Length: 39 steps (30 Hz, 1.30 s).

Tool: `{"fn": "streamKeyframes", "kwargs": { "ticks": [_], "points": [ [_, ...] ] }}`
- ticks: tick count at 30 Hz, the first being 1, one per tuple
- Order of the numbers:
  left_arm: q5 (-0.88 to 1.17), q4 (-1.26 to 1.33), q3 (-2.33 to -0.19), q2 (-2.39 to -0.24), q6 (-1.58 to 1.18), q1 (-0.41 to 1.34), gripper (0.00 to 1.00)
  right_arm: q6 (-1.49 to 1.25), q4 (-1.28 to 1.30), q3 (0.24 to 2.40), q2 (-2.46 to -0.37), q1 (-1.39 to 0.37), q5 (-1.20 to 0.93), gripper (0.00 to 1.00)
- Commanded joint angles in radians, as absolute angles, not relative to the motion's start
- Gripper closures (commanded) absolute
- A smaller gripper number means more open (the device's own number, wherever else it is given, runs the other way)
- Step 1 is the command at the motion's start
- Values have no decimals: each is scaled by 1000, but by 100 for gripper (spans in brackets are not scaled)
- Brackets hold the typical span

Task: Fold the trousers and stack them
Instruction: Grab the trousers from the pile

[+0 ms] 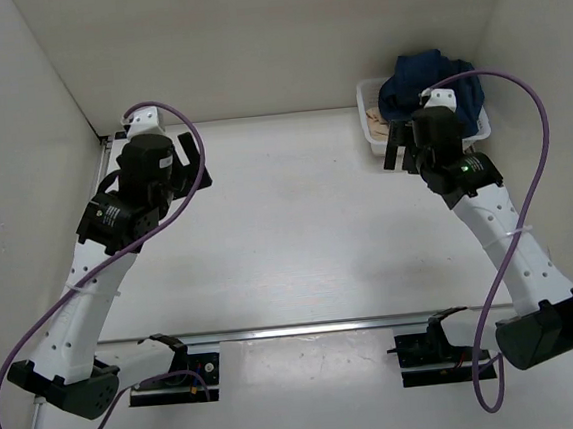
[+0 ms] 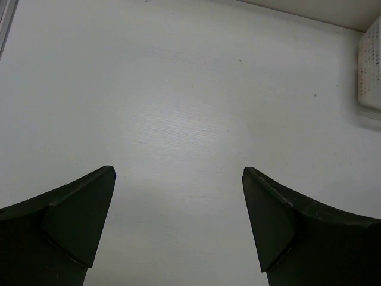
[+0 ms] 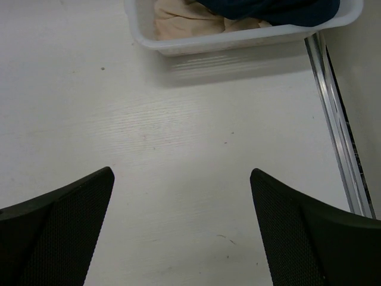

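The dark navy trousers (image 1: pixel 433 79) lie bunched in a white basket (image 1: pixel 368 107) at the far right of the table; a strip of them also shows in the right wrist view (image 3: pixel 268 9) at the top. My right gripper (image 1: pixel 402 156) hovers just in front of the basket, open and empty, its fingers (image 3: pixel 65 226) wide apart over bare table. My left gripper (image 1: pixel 191 173) is at the far left of the table, open and empty, its fingers (image 2: pixel 77 220) wide apart.
A beige cloth (image 3: pixel 184 21) lies in the basket under the trousers. The basket's corner shows at the right edge of the left wrist view (image 2: pixel 370 59). White walls enclose the table on three sides. A metal rail (image 3: pixel 336 125) runs along the right edge.
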<state>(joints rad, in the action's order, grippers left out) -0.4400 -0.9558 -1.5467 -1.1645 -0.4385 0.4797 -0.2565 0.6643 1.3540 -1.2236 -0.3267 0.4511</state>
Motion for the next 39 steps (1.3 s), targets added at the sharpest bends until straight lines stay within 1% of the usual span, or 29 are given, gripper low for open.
{"fn": "streamKeyframes", "kwargs": {
  "ticks": [1, 3, 7, 12, 13, 14, 15, 16, 17, 18, 20, 21, 23, 24, 27, 30, 31, 33, 34, 35, 36, 37, 38, 39],
  "points": [
    [-433, -927, -1554, -1144, -436, 476, 0, -253, 667, 1328, -1177, -325, 511, 0],
    [-462, -927, -1563, -1153, -411, 476, 0, -276, 667, 1328, -1167, -325, 561, 0],
    [-453, -917, -1552, -1154, -382, 476, 0, -308, 667, 1316, -1167, -325, 664, 0],
    [-485, -850, -1506, -1143, -364, 476, 0, -284, 583, 1341, -1222, -325, 728, 0],
    [-500, -841, -1506, -1132, -383, 476, 0, -284, 572, 1353, -1236, -280, 729, 0],
    [-524, -841, -1494, -1132, -399, 476, 0, -296, 572, 1411, -1256, -243, 701, 0],
    [-537, -830, -1494, -1121, -416, 476, 0, -296, 572, 1454, -1319, -195, 642, 0],
    [-537, -830, -1494, -1121, -431, 476, 0, -313, 583, 1504, -1362, -143, 453, 0],
    [-537, -830, -1494, -1121, -442, 476, 0, -327, 610, 1556, -1408, -47, 349, 0],
    [-516, -830, -1494, -1121, -442, 476, 0, -327, 611, 1660, -1508, -7, 239, 0],
    [-477, -830, -1506, -1146, -433, 476, 0, -314, 647, 1764, -1610, 58, 82, 0],
    [-439, -830, -1519, -1160, -408, 476, 0, -314, 664, 1873, -1712, 70, 81, 0],
    [-420, -830, -1532, -1202, -408, 476, 0, -314, 716, 1980, -1810, 101, 96, 0],
    [-398, -830, -1542, -1215, -397, 476, 0, -325, 738, 2084, -1909, 115, 97, 0],
    [-376, -830, -1555, -1256, -397, 476, 0, -371, 799, 2248, -2081, 172, 81, 0],
    [-376, -830, -1586, -1305, -377, 476, 0, -383, 811, 2345, -2216, 208, 67, 0],
    [-376, -830, -1600, -1318, -377, 476, 0, -383, 827, 2411, -2248, 209, 67, 0],
    [-376, -830, -1612, -1350, -368, 476, 0, -383, 847, 2457, -2328, 209, 67, 0],
    [-389, -830, -1612, -1350, -368, 476, 0, -383, 847, 2471, -2348, 209, 67, 3],
    [-390, -830, -1612, -1365, -377, 476, 0, -394, 847, 2486, -2377, 209, 67, 8],
    [-390, -830, -1612, -1379, -377, 476, 0, -394, 847, 2487, -2388, 209, 67, 17],
    [-390, -830, -1612, -1379, -377, 476, 0, -394, 819, 2487, -2388, 209, 67, 43],
    [-390, -830, -1612, -1388, -377, 476, 0, -405, 819, 2487, -2399, 209, 78, 58],
    [-390, -830, -1612, -1388, -386, 476, 0, -405, 804, 2487, -2399, 209, 78, 70]
  ]
}}
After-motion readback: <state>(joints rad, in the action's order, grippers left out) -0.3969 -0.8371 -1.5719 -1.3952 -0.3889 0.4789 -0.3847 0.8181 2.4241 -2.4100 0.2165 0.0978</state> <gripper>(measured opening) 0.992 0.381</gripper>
